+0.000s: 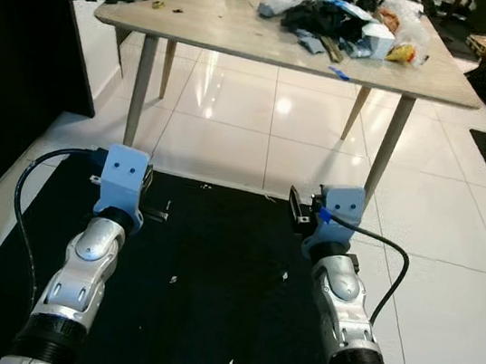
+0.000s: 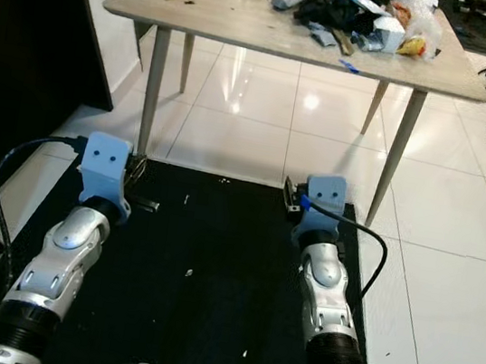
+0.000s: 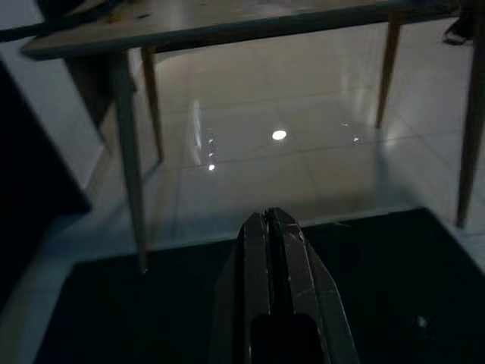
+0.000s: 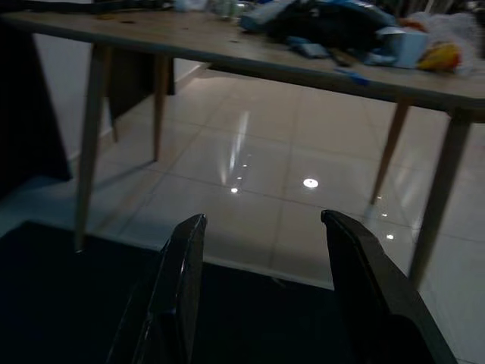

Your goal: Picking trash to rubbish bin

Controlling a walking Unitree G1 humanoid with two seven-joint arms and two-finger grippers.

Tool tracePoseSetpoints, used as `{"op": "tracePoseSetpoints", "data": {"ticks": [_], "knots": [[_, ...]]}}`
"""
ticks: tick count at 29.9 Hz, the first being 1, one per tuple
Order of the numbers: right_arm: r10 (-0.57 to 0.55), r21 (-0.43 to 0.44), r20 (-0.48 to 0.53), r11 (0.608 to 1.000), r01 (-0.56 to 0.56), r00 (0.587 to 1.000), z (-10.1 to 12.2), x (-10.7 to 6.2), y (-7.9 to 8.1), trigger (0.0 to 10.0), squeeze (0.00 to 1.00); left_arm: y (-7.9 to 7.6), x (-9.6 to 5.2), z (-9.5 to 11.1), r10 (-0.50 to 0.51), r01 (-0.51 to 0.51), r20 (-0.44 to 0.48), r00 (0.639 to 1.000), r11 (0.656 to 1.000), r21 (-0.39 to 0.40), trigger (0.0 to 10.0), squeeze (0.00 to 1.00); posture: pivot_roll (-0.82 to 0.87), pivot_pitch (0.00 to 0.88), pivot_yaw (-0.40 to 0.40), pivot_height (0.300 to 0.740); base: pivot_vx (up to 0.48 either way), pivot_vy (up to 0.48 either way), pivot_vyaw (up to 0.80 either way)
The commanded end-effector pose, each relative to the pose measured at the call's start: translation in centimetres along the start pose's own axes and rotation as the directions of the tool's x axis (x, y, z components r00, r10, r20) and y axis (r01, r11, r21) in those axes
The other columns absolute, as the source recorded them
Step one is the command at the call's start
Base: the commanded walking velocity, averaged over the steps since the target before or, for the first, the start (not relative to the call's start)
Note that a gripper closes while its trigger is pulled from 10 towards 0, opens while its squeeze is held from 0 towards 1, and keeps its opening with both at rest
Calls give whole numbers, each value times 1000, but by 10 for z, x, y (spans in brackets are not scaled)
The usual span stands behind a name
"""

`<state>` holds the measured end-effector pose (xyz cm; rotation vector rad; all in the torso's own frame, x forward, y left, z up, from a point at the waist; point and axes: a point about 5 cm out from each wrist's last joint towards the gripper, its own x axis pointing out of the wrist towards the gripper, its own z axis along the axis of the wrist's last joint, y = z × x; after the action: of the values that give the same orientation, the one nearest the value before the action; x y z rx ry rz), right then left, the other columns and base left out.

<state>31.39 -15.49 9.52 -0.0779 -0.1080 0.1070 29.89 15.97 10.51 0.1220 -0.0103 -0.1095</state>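
- Left gripper (image 3: 273, 227): fingers pressed together, empty, above black mat (image 1: 213, 260)
- Right gripper (image 4: 265, 280): fingers spread apart, empty
- Trash pile (image 1: 350, 19): on wooden table (image 1: 247, 32), well ahead of both grippers

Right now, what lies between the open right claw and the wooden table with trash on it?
In the right wrist view, between the right claw and the light wooden table lies black mat edge, then bare glossy white tile floor.
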Motion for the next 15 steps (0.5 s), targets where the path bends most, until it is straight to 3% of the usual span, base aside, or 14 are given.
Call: {"op": "tracePoseSetpoints", "data": {"ticks": [1,15], "knots": [[-8,9,-7,1000,9,1000,-1,-1,0,10000,0,-1,-1,-2,-2,2,-11,1000,1000,2,10000,0,42,12,-36,740,270,0,0],[-7,5,-2,1000,7,1000,0,-1,0,10000,0,-1,-1,-2,-4,4,-10,1000,1000,2,10000,0,41,2,-37,740,271,0,0]]}}
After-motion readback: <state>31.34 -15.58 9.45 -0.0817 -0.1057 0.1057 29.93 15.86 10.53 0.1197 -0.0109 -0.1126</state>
